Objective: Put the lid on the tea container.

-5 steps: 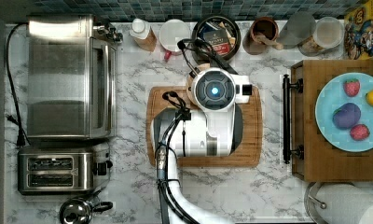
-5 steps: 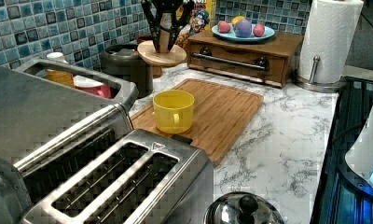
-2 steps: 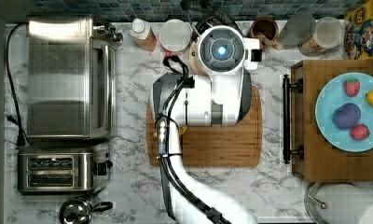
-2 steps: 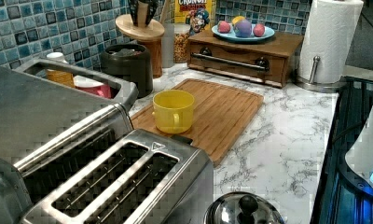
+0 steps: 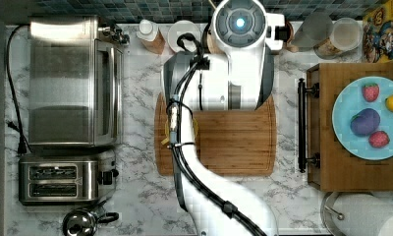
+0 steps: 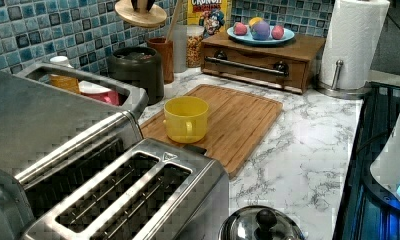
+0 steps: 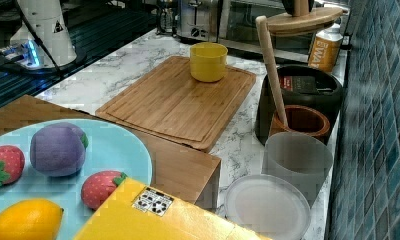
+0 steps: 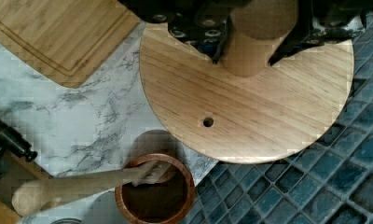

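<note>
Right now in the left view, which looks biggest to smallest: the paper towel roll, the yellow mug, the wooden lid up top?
1. Paper towel roll
2. Yellow mug and wooden lid look alike in size; the mug sits nearer the camera, so I won't rank them.

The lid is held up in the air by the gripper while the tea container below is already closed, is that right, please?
Not quite: the lid is held up by the gripper, but the tea container is open, not closed. The right view shows packets inside it.
</note>
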